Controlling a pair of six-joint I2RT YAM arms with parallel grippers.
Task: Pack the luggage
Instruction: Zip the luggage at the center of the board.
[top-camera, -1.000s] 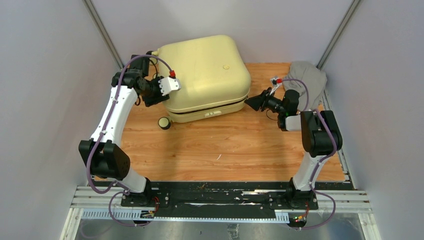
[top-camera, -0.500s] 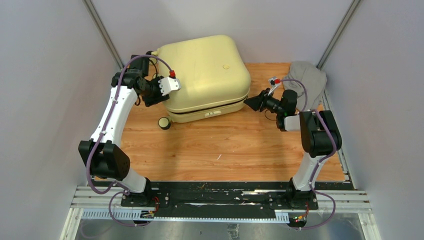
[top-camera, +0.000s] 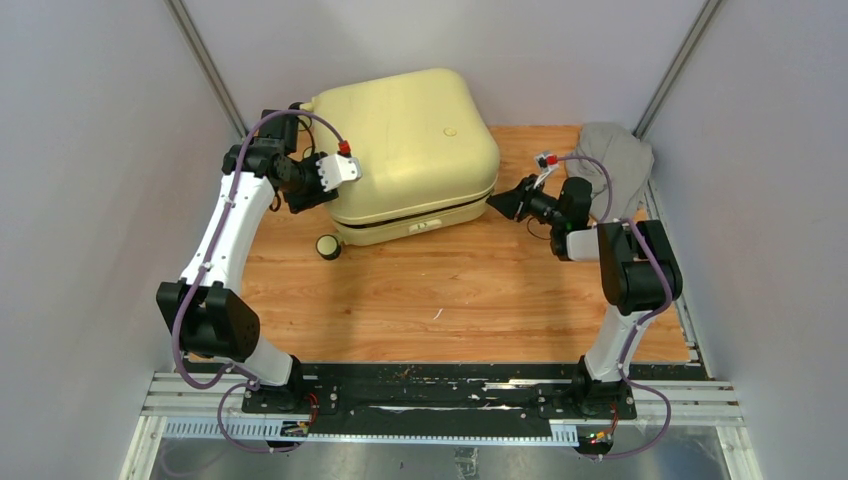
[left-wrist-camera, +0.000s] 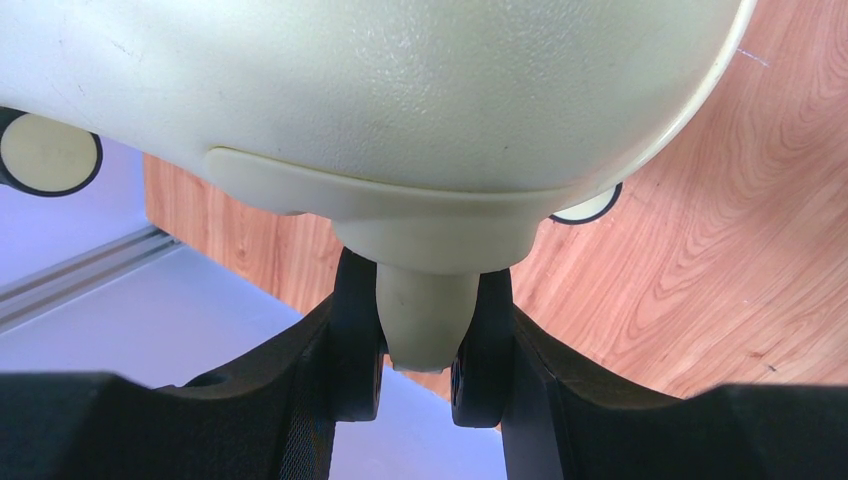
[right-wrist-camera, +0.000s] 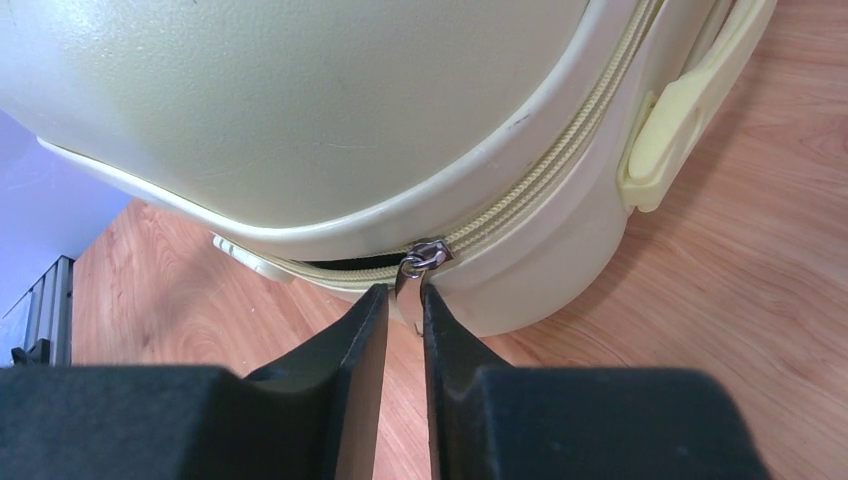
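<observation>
On the wooden table (top-camera: 450, 290), toward its far left, lies the main item: a pale yellow hard-shell suitcase (top-camera: 410, 140), flat on its side with the lid down.

- Suitcase, near side: a cream-and-black wheel (top-camera: 327, 245) shows by the near left corner. A dark gap runs along the seam above a small pale fitting.
- Left gripper (top-camera: 325, 190): at the suitcase's left side. The wrist view shows both black fingers (left-wrist-camera: 355, 340) clamped on a short pale stub (left-wrist-camera: 425, 315) that juts from a moulded ledge of the shell.
- Right gripper (top-camera: 497, 204): at the suitcase's near right corner. Its fingers (right-wrist-camera: 360, 340) are almost together, with the metal zipper pull (right-wrist-camera: 412, 285) between their tips, not yet pinched.
- Zipper (right-wrist-camera: 540, 175): its cream teeth are shut to the right of the pull. To the left the seam stands slightly apart — dark inside.
- Side handle (right-wrist-camera: 690, 100): pale yellow, flat against the shell, right of the zipper.
- Grey cloth garment (top-camera: 615, 155): crumpled in the far right corner of the table — apart from the suitcase, behind the right arm.
</observation>
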